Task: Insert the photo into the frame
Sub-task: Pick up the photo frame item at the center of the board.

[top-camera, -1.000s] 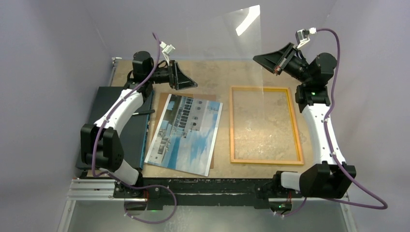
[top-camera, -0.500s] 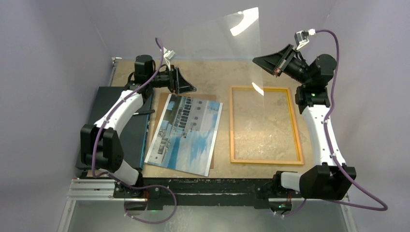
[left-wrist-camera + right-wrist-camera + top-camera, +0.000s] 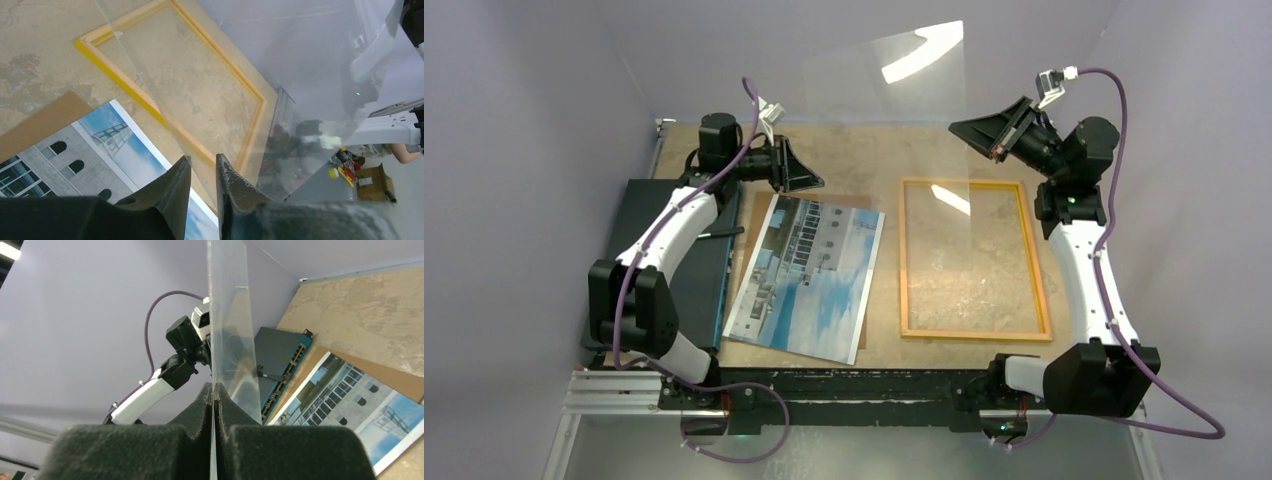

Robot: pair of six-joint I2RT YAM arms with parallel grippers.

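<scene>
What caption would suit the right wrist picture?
Right gripper pinches a clear pane edge-on, the photo lying on the table beyond.

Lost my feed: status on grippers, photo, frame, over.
Right gripper shut on clear pane, held upright in air. Left gripper nearly shut at pane's edge, grip unclear. Photo flat on board beside empty frame.

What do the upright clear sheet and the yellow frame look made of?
Sheet: clear glossy plastic, possibly acrylic. It is see-through, carries a bright glare streak and looks very thin edge-on.
Frame: likely wood, with yellow-orange, matte, narrow flat rails. It could also be plastic.
</scene>
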